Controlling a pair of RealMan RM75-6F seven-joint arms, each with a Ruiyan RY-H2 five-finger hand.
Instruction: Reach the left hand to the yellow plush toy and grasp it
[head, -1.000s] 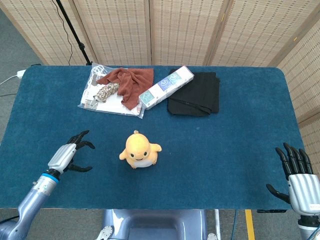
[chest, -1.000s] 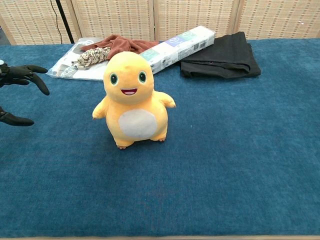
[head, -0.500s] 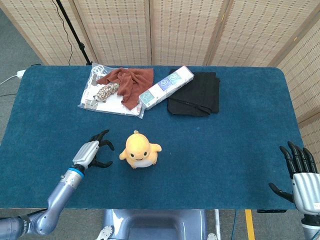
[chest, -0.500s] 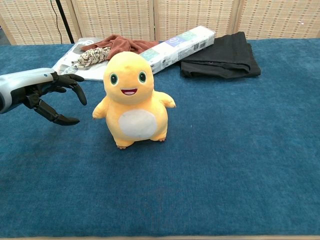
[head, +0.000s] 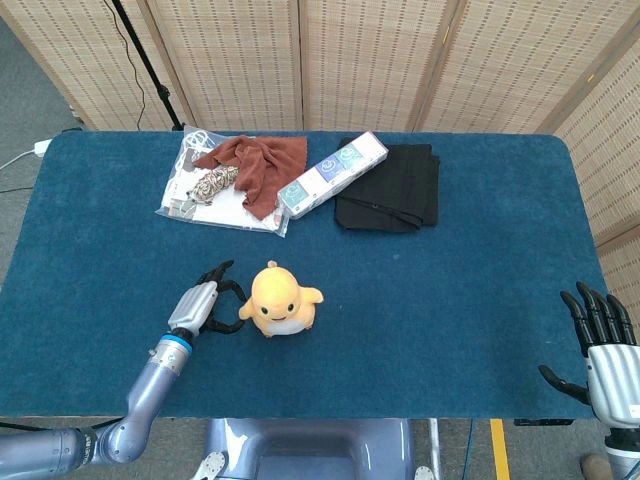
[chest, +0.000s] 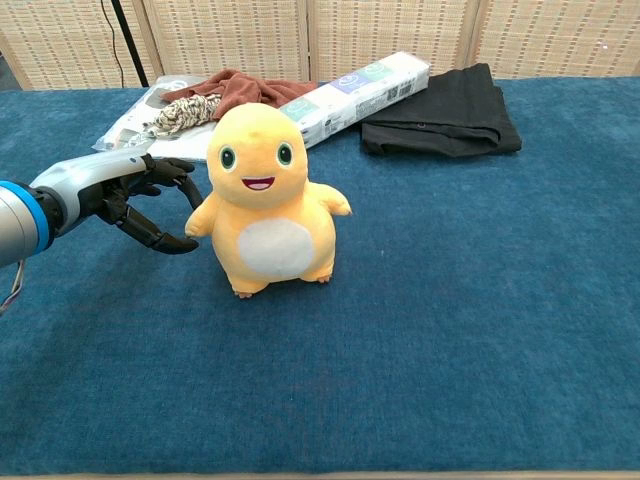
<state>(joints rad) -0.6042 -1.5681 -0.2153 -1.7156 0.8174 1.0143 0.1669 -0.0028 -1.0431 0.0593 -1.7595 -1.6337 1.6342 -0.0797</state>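
The yellow plush toy (head: 279, 301) (chest: 264, 201) stands upright on the blue table, facing me. My left hand (head: 208, 304) (chest: 141, 195) is just beside the toy's side, with black fingers spread apart and its fingertips (chest: 183, 245) close to the toy's arm; I see no grip on it. My right hand (head: 603, 346) hovers at the table's near right corner with fingers spread, holding nothing.
At the back lie a plastic bag (head: 215, 193) with a brown cloth (head: 261, 164) and a braided bundle (head: 210, 183), a long white box (head: 332, 172), and a folded black cloth (head: 395, 186). Folding screens stand behind the table.
My left hand has moved right along the table, from well clear of the toy to right beside it. Its fingers stay spread. The right hand has barely shifted.
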